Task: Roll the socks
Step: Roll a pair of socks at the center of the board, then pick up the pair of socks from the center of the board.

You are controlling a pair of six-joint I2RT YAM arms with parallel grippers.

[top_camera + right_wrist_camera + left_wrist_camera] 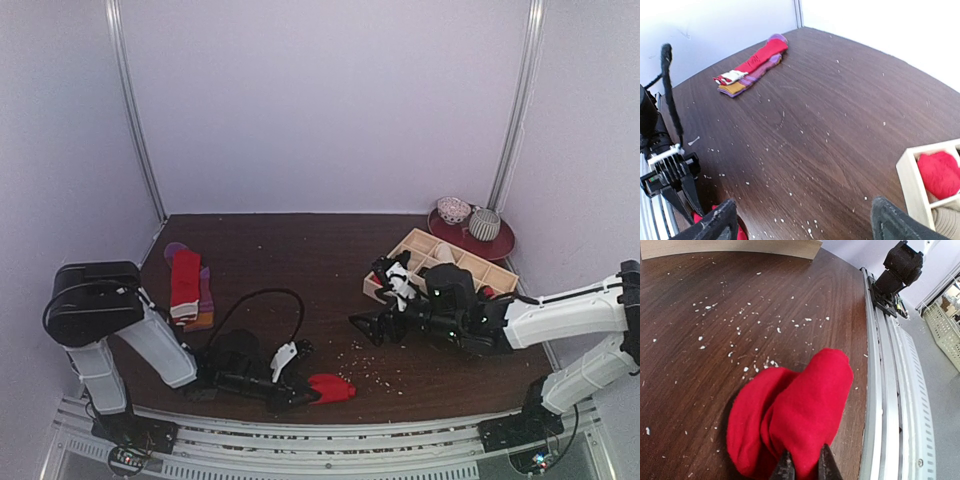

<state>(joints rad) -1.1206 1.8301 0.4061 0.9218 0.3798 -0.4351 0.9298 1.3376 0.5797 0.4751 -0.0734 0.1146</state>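
A plain red sock (pixel 805 405) lies folded over on the brown table (pixel 300 250) near the front rail. My left gripper (pixel 805 467) is shut on its near end, and the fabric bulges between the two fingertips. The top view shows the same red sock (pixel 332 387) just right of the left gripper (pixel 303 396). My right gripper (pixel 805 225) hangs open above bare table, with nothing between its fingers (pixel 715 222). It sits right of centre, in front of the tray. More socks (pixel 186 283) lie flat at the back left, a red one on a purple and orange one (pixel 740 85).
A pale wooden grid tray (pixel 412 238) at the right holds rolled socks, one of them red (pixel 940 172). Behind it a red plate (pixel 505 243) carries a patterned bowl and a striped cup. White crumbs speckle the table. A black cable (pixel 262 296) loops near the left arm.
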